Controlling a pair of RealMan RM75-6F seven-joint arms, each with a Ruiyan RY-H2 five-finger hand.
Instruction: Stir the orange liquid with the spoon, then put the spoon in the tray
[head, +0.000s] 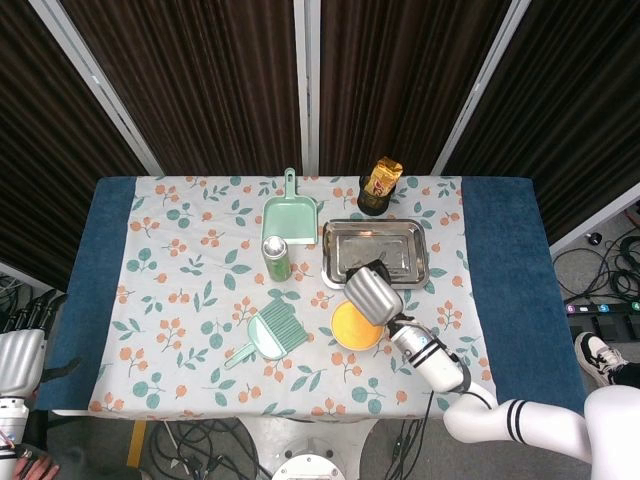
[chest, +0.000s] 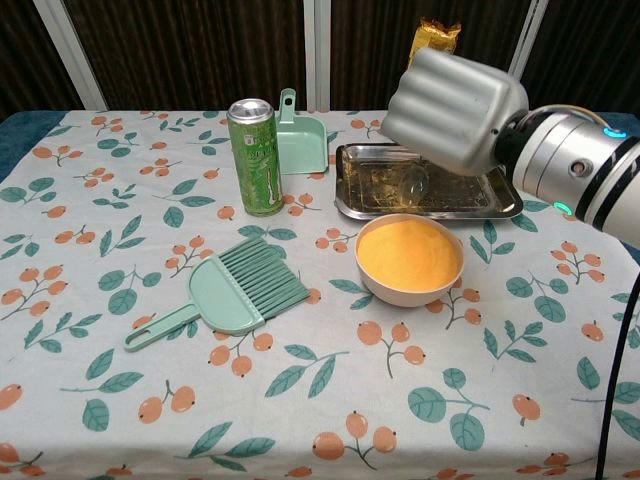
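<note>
A white bowl (chest: 385, 287) of orange liquid (chest: 408, 253) stands just in front of the steel tray (chest: 480, 201). My right hand (chest: 455, 108) hangs above the tray's front left part and grips the spoon. Only the spoon's bowl end (chest: 413, 182) shows, pointing down below the hand over the tray floor. In the head view the right hand (head: 368, 292) covers the tray's (head: 375, 232) near edge, with the bowl (head: 356, 327) beside it toward me; the spoon is hidden there. My left hand (head: 28, 318) rests off the table at the lower left edge, holding nothing.
A green can (chest: 255, 156) and a green dustpan (chest: 298, 140) stand left of the tray. A green brush (chest: 228, 291) lies left of the bowl. Behind the tray, a dark cup holds a gold packet (head: 380, 186). Blue cloth borders the table (head: 505, 260) on both sides.
</note>
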